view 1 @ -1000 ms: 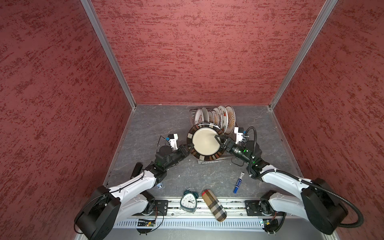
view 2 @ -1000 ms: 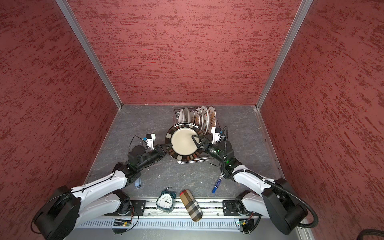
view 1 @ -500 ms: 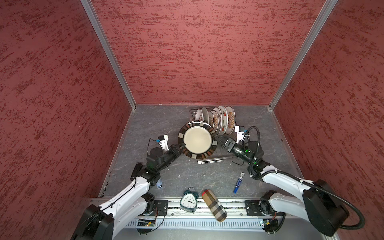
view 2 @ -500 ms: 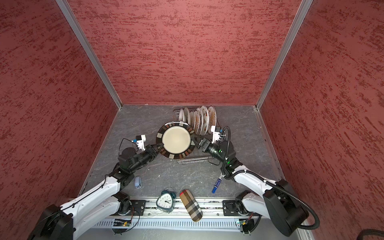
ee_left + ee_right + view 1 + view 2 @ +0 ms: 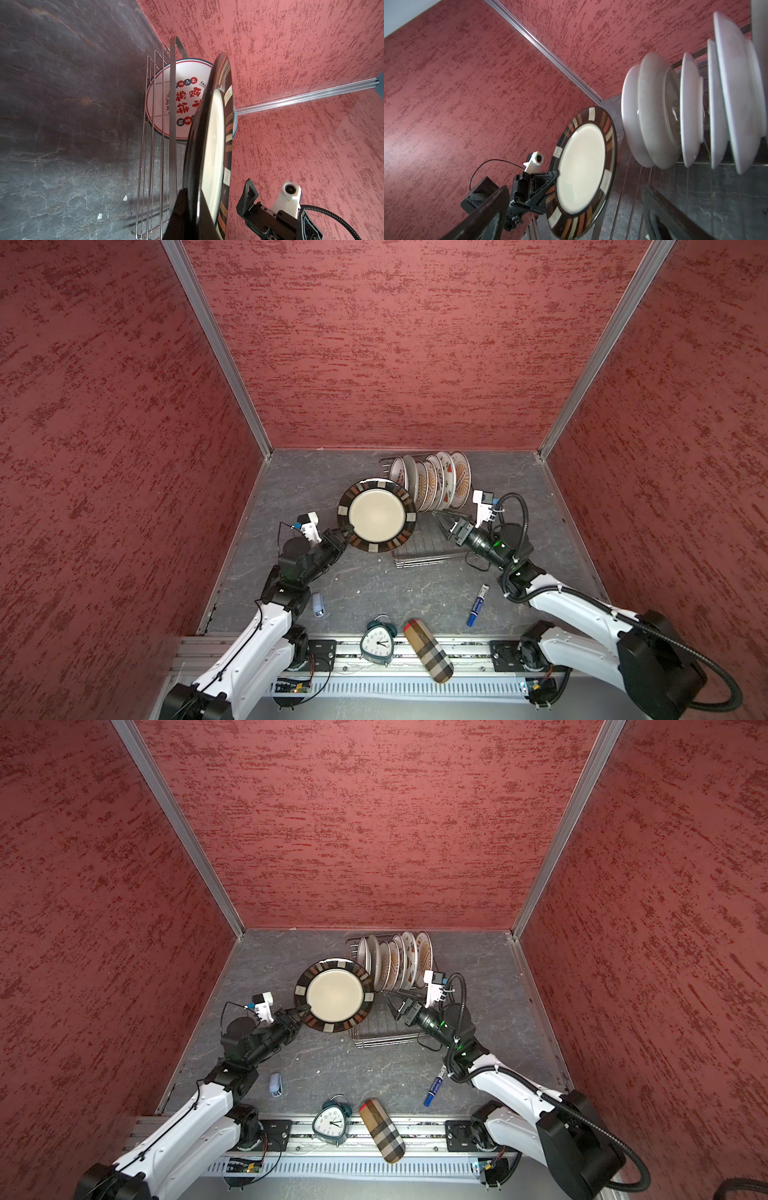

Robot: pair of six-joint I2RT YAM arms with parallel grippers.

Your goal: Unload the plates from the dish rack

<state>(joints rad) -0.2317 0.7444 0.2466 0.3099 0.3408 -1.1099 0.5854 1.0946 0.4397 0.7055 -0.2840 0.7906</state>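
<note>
Left gripper (image 5: 347, 533) was clamped tight on the near-left rim of the dark striped-rim plate (image 5: 376, 516), holding it up by the dish rack's (image 5: 428, 556) left side. Right gripper (image 5: 441, 525) was spread wide and empty over the flat grid. The other plates (image 5: 432, 485) stood upright at the far end.

You can count eight plates (image 5: 432, 483): seven standing in the one dish rack (image 5: 428, 558) and one dark striped-rim plate (image 5: 376, 516) outside it. There are two tools, the left tool (image 5: 348, 531) and the right tool (image 5: 441, 526). Of the loose items you have one each: one alarm clock (image 5: 377, 643), one plaid case (image 5: 428, 651), one blue marker (image 5: 478, 605) and one small pale-blue object (image 5: 317, 605).
</note>
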